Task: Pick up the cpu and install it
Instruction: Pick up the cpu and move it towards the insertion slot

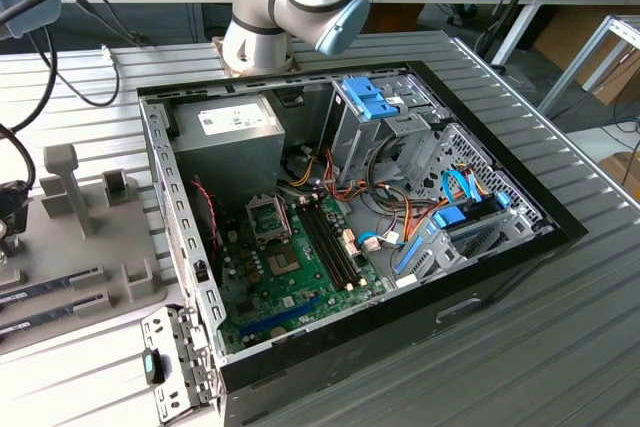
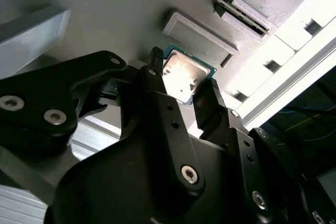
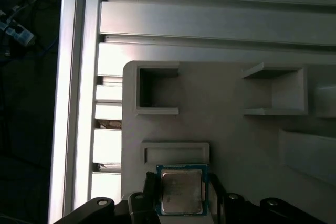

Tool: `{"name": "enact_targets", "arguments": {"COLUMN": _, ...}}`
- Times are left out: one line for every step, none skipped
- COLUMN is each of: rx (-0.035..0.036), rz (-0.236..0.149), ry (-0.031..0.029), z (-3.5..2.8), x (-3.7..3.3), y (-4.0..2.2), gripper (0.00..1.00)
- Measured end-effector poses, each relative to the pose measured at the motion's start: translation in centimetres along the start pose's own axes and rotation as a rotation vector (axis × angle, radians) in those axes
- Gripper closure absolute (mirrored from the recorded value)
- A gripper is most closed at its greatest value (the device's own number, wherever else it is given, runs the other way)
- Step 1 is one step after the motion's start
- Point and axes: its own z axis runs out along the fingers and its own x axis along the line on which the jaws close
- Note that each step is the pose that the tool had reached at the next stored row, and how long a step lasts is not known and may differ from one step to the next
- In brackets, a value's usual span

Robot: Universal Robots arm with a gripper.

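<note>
Grey tray [image 3: 236, 145] — cpu [image 3: 181, 192] pinched between jaws.

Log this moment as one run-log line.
phase: pick | claw: at small square silver-topped green-rimmed cpu | cpu: at grey plastic tray | grip: unconfirmed

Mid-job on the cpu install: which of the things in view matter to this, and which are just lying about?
In the job: the cpu, over the grey tray; the gripper, shut on it; the socket on the motherboard.
Lying about: memory sticks on the tray; power supply; blue drive bracket; cables.
</note>
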Motion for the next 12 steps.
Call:
{"name": "enact_targets", "arguments": {"rx": -0.0002, "rz": 0.0, "ry": -0.0001, "z": -0.19, "x": -0.01, "y": 0.01, "gripper": 0.53}}
{"name": "enact_targets", "arguments": {"rx": -0.0003, "rz": 0.0, "ry": 0.0, "z": -0.34, "x": -0.01, "y": 0.01, "gripper": 0.53}}
{"name": "enact_targets", "arguments": {"rx": -0.0004, "rz": 0.0, "ry": 0.0, "z": -0.56, "x": -0.02, "y": 0.02, "gripper": 0.53}}
{"name": "enact_targets", "arguments": {"rx": -0.0004, "rz": 0.0, "ry": -0.0001, "z": -0.7, "x": -0.02, "y": 0.03, "gripper": 0.53}}
{"name": "enact_targets", "arguments": {"rx": -0.0004, "rz": 0.0, "ry": 0.0, "z": -0.88, "x": -0.03, "y": 0.04, "gripper": 0.53}}
{"name": "enact_targets", "arguments": {"rx": -0.0004, "rz": 0.0, "ry": 0.0, "z": -1.0, "x": -0.03, "y": 0.04, "gripper": 0.53}}
{"name": "enact_targets", "arguments": {"rx": -0.0005, "rz": 0.0, "ry": -0.0001, "z": -1.11, "x": -0.03, "y": 0.05, "gripper": 0.53}}
{"name": "enact_targets", "arguments": {"rx": -0.0006, "rz": 0.0, "ry": -0.0001, "z": -1.34, "x": -0.04, "y": 0.06, "gripper": 0.53}}
{"name": "enact_targets", "arguments": {"rx": -0.0007, "rz": 0.0, "ry": -0.0001, "z": -1.43, "x": -0.04, "y": 0.06, "gripper": 0.53}}
{"name": "enact_targets", "arguments": {"rx": -0.0007, "rz": 0.0, "ry": -0.0001, "z": -1.55, "x": -0.05, "y": 0.06, "gripper": 0.53}}
{"name": "enact_targets", "arguments": {"rx": -0.0007, "rz": 0.0, "ry": 0.0, "z": -1.69, "x": -0.05, "y": 0.07, "gripper": 0.53}}
{"name": "enact_targets", "arguments": {"rx": -0.0007, "rz": 0.0, "ry": 0.0, "z": -1.85, "x": -0.06, "y": 0.08, "gripper": 0.53}}
